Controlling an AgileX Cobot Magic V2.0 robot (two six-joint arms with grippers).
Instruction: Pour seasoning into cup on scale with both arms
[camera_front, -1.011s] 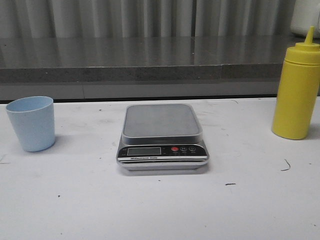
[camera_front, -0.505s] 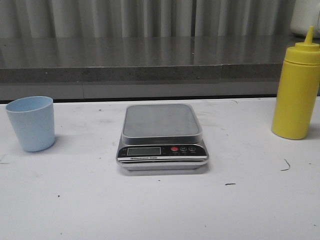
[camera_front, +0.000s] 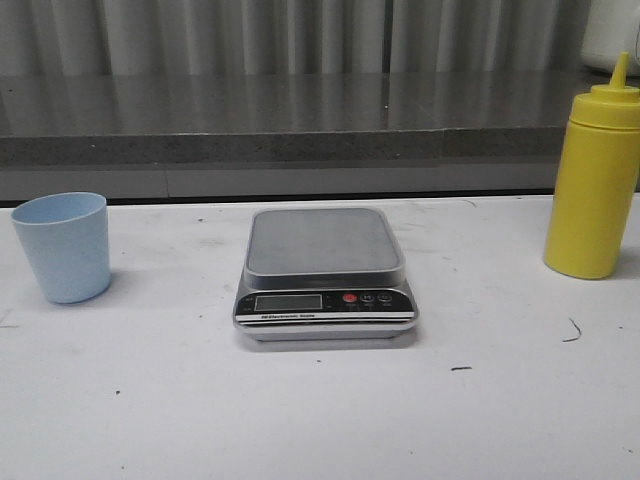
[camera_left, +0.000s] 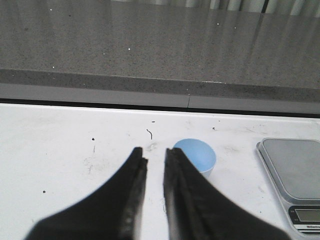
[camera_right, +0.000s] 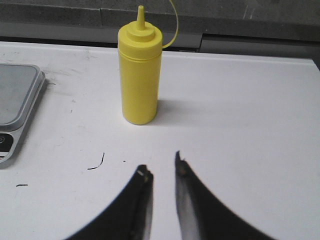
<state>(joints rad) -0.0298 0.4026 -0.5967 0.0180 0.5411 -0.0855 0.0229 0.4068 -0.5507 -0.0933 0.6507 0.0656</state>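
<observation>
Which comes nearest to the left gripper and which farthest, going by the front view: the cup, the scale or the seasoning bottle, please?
The left gripper sits on the cup's side.
1. Cup, at the table's left edge.
2. Scale, in the middle.
3. Seasoning bottle, at the far right.
</observation>
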